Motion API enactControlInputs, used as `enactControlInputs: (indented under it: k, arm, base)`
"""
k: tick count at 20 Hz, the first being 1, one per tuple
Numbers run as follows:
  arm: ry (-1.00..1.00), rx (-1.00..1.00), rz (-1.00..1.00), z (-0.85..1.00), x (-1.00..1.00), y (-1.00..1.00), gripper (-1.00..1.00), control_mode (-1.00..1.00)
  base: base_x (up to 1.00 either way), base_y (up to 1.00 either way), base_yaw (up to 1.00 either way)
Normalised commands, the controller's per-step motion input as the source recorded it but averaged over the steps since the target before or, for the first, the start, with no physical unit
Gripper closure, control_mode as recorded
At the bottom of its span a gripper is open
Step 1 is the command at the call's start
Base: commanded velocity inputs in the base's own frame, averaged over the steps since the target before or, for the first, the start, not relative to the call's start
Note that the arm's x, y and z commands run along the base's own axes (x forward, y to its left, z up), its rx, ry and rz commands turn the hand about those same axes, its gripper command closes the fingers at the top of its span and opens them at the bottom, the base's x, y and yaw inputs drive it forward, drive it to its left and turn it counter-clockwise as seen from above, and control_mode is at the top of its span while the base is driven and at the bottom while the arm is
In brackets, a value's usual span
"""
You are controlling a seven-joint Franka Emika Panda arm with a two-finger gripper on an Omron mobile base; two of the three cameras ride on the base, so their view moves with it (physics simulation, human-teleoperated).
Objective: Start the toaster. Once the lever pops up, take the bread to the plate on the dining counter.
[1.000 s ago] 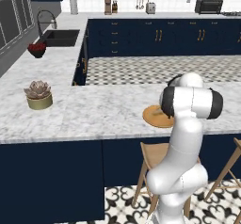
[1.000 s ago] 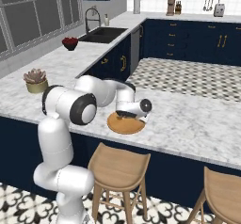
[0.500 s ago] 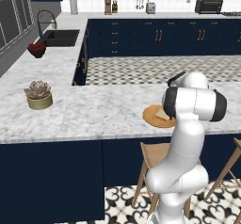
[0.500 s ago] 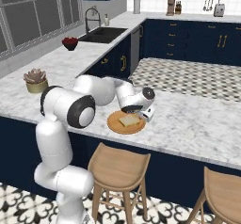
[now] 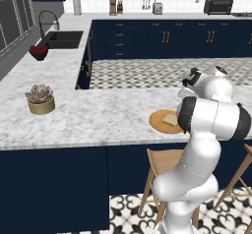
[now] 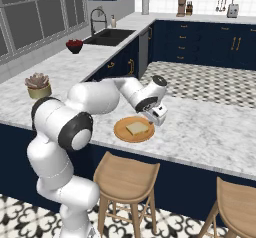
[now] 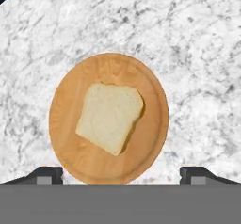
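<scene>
From my console, I take the plate [image 7: 108, 119] as my landmark. Nearest to me, a wooden stool [image 6: 126, 179] stands just below it, tucked under the dining counter [image 6: 210, 137]. On the plate itself lies the bread [image 7: 109, 117], flat and roughly centred, with orange rim showing all round. The gripper [image 6: 159, 115] hangs just above the plate's far edge, its fingers [image 7: 46, 174] spread wide and empty, the slice free between and below them. Well to the plate's left sits a potted succulent [image 5: 41, 99]. Far beyond the plate, on the back counter, I see the silver toaster [image 5: 157, 7]. I judge the delivery done; only backing the arm away seems left.
</scene>
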Motion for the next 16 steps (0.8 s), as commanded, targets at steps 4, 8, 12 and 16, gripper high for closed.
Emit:
enactControlInputs:
  k: [4,8,12,16]
  arm:
    - [0.13,-0.04,-0.07,0.39,-1.00,0.00,-1.00,-1.00]
    - [0.15,-0.05,-0.06,0.22,-1.00,-0.10,-1.00,-1.00]
    - [0.18,0.00,-0.09,0.15,-1.00,-0.08,-1.00,-1.00]
    - [0.17,-0.01,-0.10,0.11,-1.00,-0.01,-1.00,-1.00]
  base:
    - [0.00,0.00,0.00]
    - [0.00,0.00,0.00]
    - [0.00,0.00,0.00]
    - [0.00,0.00,0.00]
